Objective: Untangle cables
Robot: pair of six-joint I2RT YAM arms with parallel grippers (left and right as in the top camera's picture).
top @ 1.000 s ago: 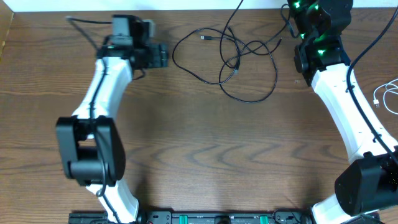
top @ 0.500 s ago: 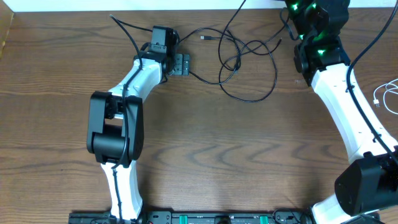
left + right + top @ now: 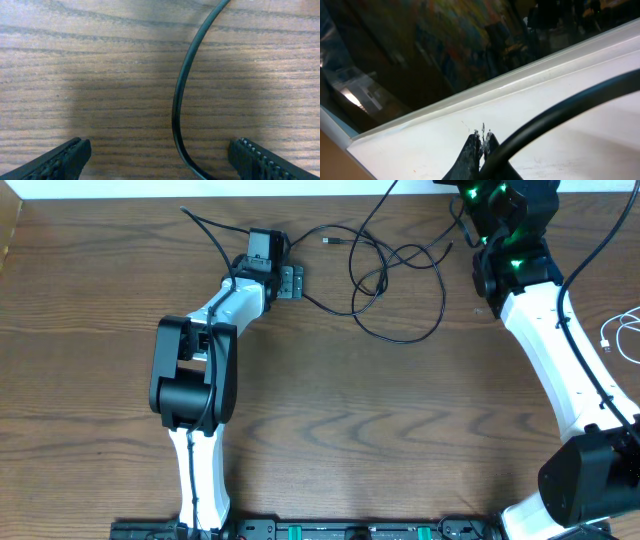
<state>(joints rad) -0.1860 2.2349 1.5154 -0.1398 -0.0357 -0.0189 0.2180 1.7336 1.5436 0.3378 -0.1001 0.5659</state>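
left gripper (image 3: 160,155), jaws spread wide and holding nothing, straddles a black cable (image 3: 175,105) lying right of centre between them; best to centre the strand, drop, then pinch; right gripper (image 3: 481,137) sits clenched.

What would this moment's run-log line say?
left gripper: open, black cable between jaws | right gripper: shut, at far edge | cables: tangled on table

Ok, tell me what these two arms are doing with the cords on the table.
The left gripper hangs open over the left edge of the tangled black cables. One black strand lies on the table between its fingers, not yet gripped. The right gripper is shut, up at the table's far edge. A white cable lies apart at the right side.
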